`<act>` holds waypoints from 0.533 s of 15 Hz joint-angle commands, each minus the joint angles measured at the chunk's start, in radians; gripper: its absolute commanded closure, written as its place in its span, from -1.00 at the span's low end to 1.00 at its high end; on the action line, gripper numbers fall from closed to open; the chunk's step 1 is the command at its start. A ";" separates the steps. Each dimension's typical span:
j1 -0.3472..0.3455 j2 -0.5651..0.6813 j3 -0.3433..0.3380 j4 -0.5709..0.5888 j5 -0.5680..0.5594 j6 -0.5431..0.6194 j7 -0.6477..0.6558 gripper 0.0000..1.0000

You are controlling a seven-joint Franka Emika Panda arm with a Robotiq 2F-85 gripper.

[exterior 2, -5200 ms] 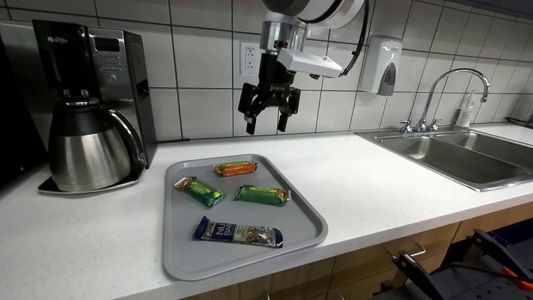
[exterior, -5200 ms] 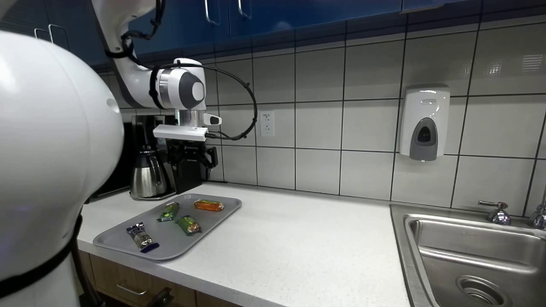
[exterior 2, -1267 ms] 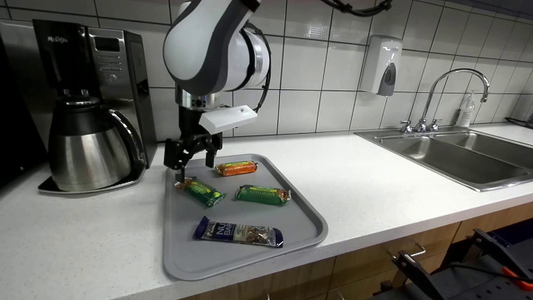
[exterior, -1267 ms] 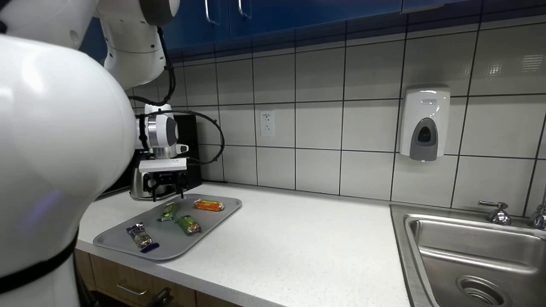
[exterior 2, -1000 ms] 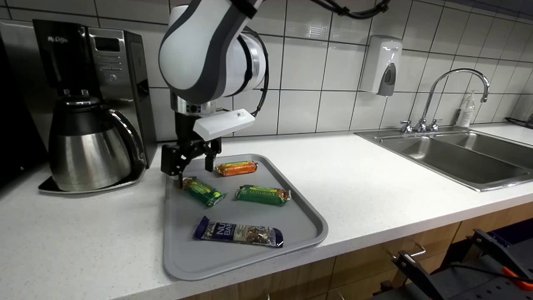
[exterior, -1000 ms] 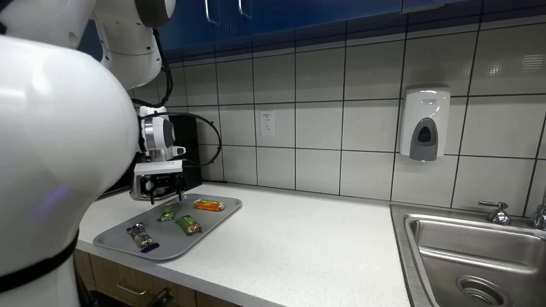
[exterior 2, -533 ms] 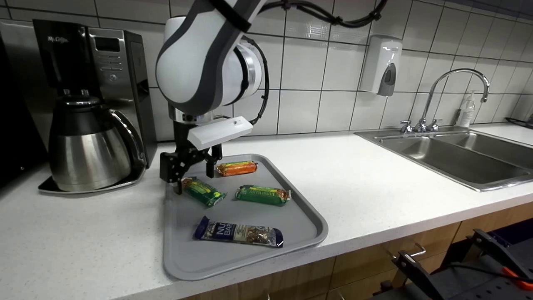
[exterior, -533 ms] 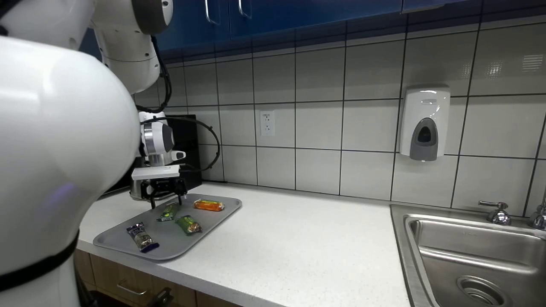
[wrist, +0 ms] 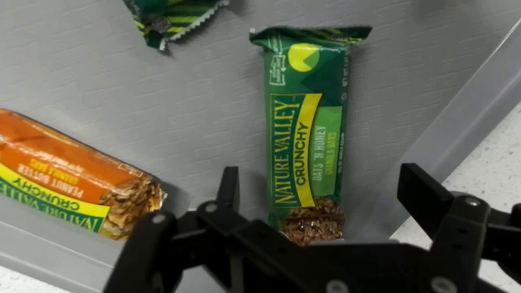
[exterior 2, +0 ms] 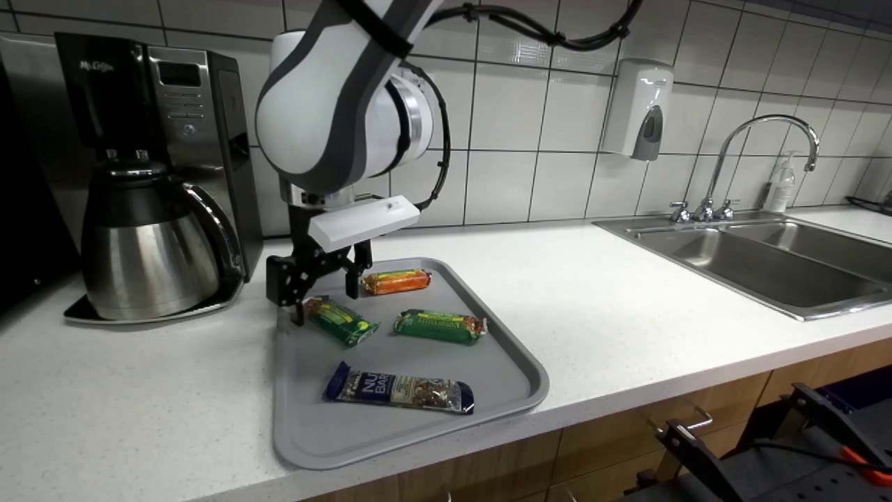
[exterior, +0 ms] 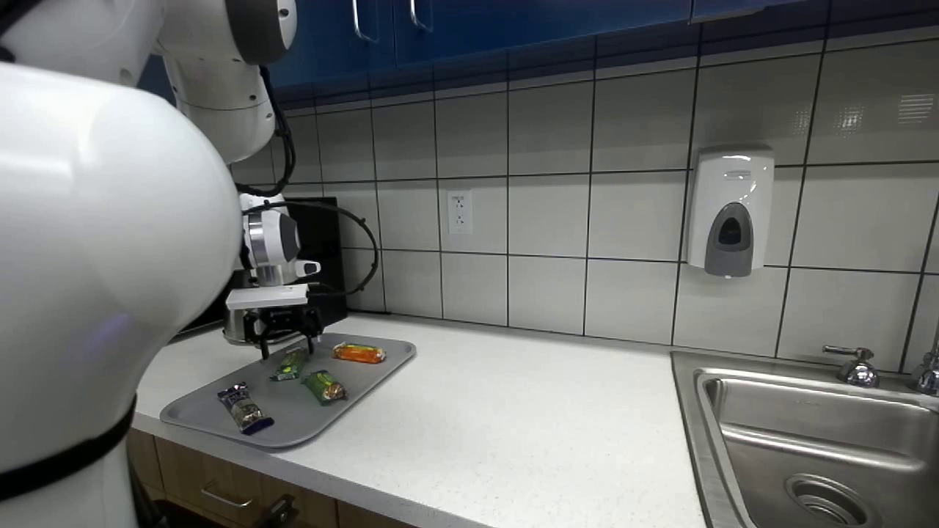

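Note:
My gripper [exterior 2: 325,304] is open and empty, low over the grey tray [exterior 2: 313,432]. In the wrist view the fingers [wrist: 317,175] stand apart on either side of the crumbly end of a green granola bar [wrist: 307,134], with space on both sides. This bar also shows in both exterior views [exterior: 291,364] [exterior 2: 343,323], its far end partly hidden by a finger. An orange granola bar [exterior 2: 397,281] lies behind it, and another green bar [exterior 2: 439,326] lies to its right. A blue-and-clear nut bar [exterior 2: 401,390] lies nearer the tray's front, outside the wrist view.
A coffee maker [exterior 2: 191,104] with a steel carafe [exterior 2: 150,258] stands close left of the gripper. The tiled wall is behind, with a soap dispenser [exterior 2: 637,111]. A steel sink [exterior 2: 725,258] with a faucet [exterior 2: 718,160] is at the right. Blue cabinets [exterior: 513,29] hang above.
The gripper has come down and to the left, from high over the counter to beside the green bar, fingers still open. In the last half second it barely moved. The bars have not moved.

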 commanded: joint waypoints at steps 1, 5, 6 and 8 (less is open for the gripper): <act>0.021 0.022 -0.010 0.044 -0.024 -0.048 0.042 -1.00; 0.028 0.038 -0.013 0.057 -0.024 -0.058 0.045 -1.00; 0.027 0.040 -0.011 0.059 -0.022 -0.059 0.044 -1.00; 0.026 0.048 -0.010 0.066 -0.020 -0.066 0.040 -0.47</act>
